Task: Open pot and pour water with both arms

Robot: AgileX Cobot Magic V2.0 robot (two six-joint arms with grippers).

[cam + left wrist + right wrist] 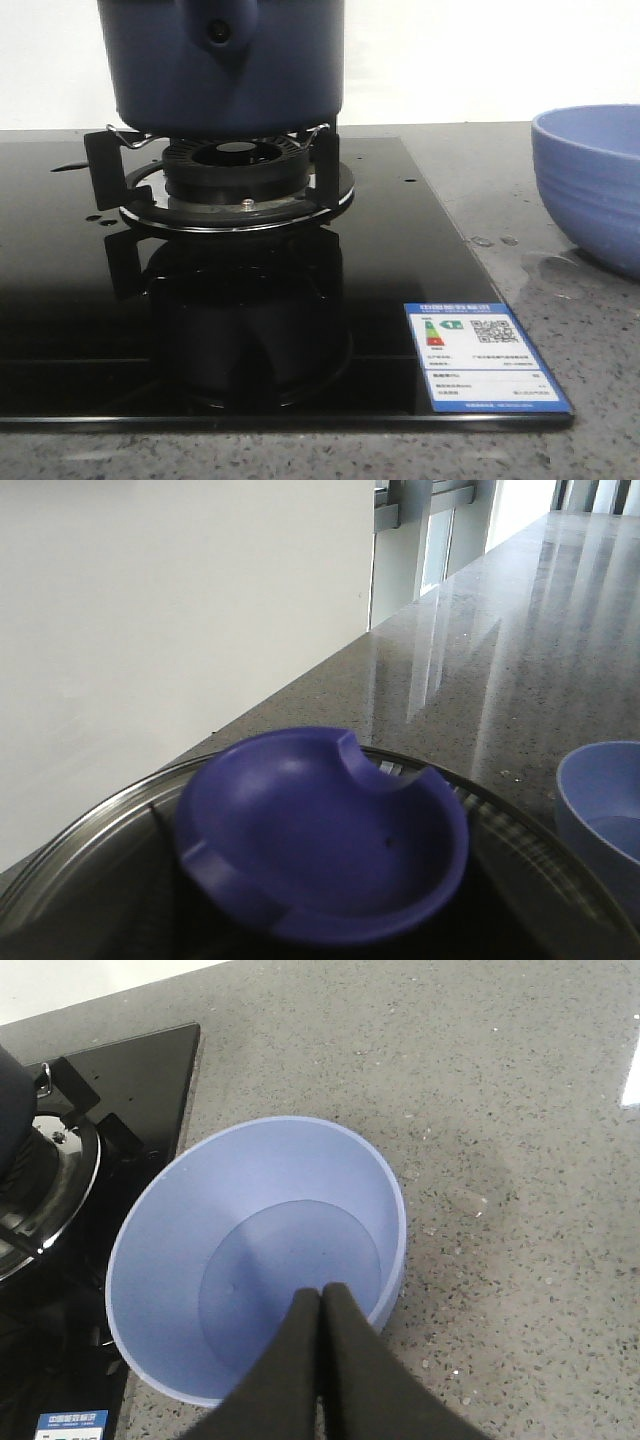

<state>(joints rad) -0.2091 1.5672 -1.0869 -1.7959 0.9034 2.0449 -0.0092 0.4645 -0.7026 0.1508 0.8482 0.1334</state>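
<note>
The dark navy pot (220,70) stands on the burner grate (235,165), its handle stub with a round hole (218,32) facing me; its top is cut off by the front view. In the left wrist view a purple-blue dish-shaped lid knob (320,830) on a steel-rimmed glass lid (90,820) fills the place where my left fingers would be, so they are hidden. My right gripper (322,1290) is shut and empty, hanging over one rim of the periwinkle bowl (255,1250). A sliver of the pot (8,1100) shows in the right wrist view.
The black glass cooktop (80,300) carries a blue energy label (485,357) at its front right corner. The bowl (590,180) sits on the speckled grey counter right of the cooktop, with water drops (495,241) beside it. A white wall runs behind.
</note>
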